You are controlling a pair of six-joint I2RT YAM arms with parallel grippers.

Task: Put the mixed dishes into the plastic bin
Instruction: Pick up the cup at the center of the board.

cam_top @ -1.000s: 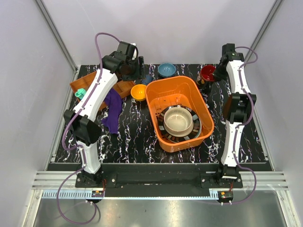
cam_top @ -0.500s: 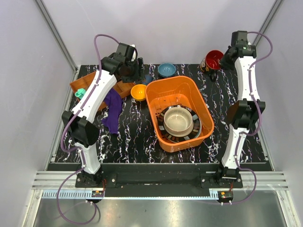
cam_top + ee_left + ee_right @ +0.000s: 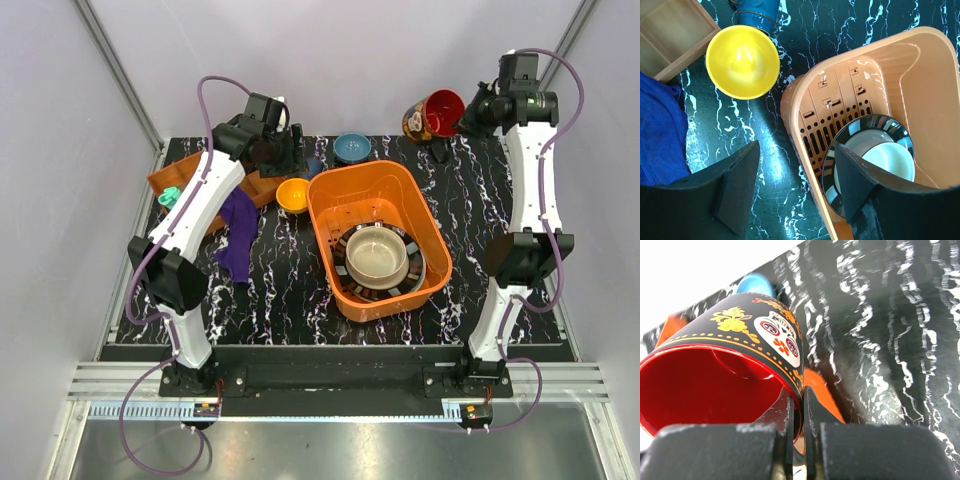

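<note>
Your right gripper (image 3: 462,118) is clamped on the rim of the red mug (image 3: 437,113), one finger inside and one outside in the wrist view. It holds the mug tilted in the air over the far right edge of the table (image 3: 480,250), well apart from the other dishes. Your left gripper (image 3: 795,185) hangs with its fingers spread and nothing between them, above the left wall of the plastic bin (image 3: 318,215). The bin sits right of the table's middle. At its near end lies the dark striped-rim plate (image 3: 345,270), and the beige bowl (image 3: 376,253) sits upright on that plate. Out on the table, the orange-yellow bowl (image 3: 293,194) stands just beside the bin's far left corner. The small blue bowl (image 3: 351,148) stands beyond the bin's far wall, near the table's far edge
</note>
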